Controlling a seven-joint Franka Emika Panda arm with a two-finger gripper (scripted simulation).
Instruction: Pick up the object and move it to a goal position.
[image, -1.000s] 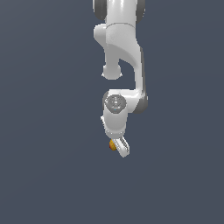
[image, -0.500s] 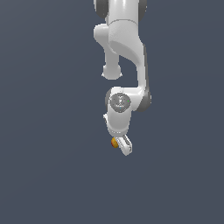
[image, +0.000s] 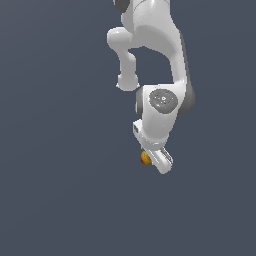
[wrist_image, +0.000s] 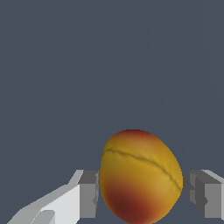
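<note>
Moved: your arm (image: 150, 60) has swung toward the exterior view's right since a second ago, carrying the claw (image: 152, 159) and the object (image: 145, 158) with it.
Claw: one; its fingers (wrist_image: 87, 194) sit at either side of the object, pinching it.
Object: one, yellow-orange with red patches and a crease across it, held at the claw's tip, on its left in the exterior view.
Surroundings: you see plain dark grey-blue all round.
</note>
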